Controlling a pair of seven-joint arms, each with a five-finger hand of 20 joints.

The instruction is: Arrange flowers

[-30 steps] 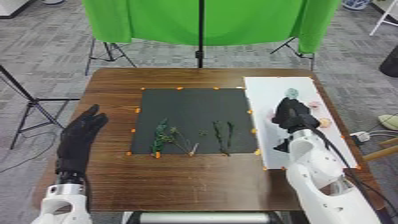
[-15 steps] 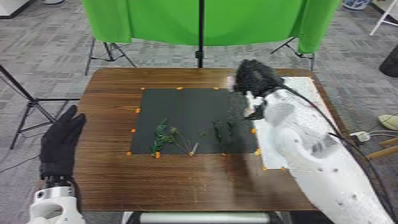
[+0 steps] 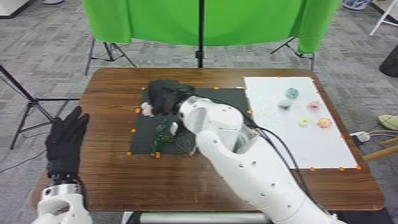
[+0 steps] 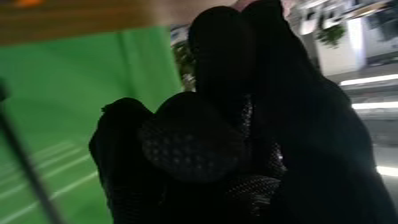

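Note:
Over the back left part of the black mat point(image 3: 147, 142), my right hand point(image 3: 167, 94) is curled round a pale pink flower point(image 3: 147, 109), which pokes out at its left side. In the right wrist view, the right hand point(image 4: 209, 140) has a bit of pink flower point(image 4: 242, 4) at its fingertips. Green leafy stems point(image 3: 161, 136) lie on the mat's left part; the right forearm covers the mat's right part. My left hand point(image 3: 64, 145) hovers at the table's left edge, fingers straight. Several pale flower heads, among them a blue-green one point(image 3: 292, 93), lie on the white sheet point(image 3: 266, 90).
Orange tape pieces point(image 3: 133, 130) mark the mat's edges. The brown table point(image 3: 133, 185) extends in front of the mat. A green cloth point(image 3: 147, 20) on stands is behind the table, with a black pole point(image 3: 200, 52) in its middle.
The right hand has swung left from the white sheet to above the mat with the pink flower, uncovering the flowers on the sheet. The left hand has shifted slightly left.

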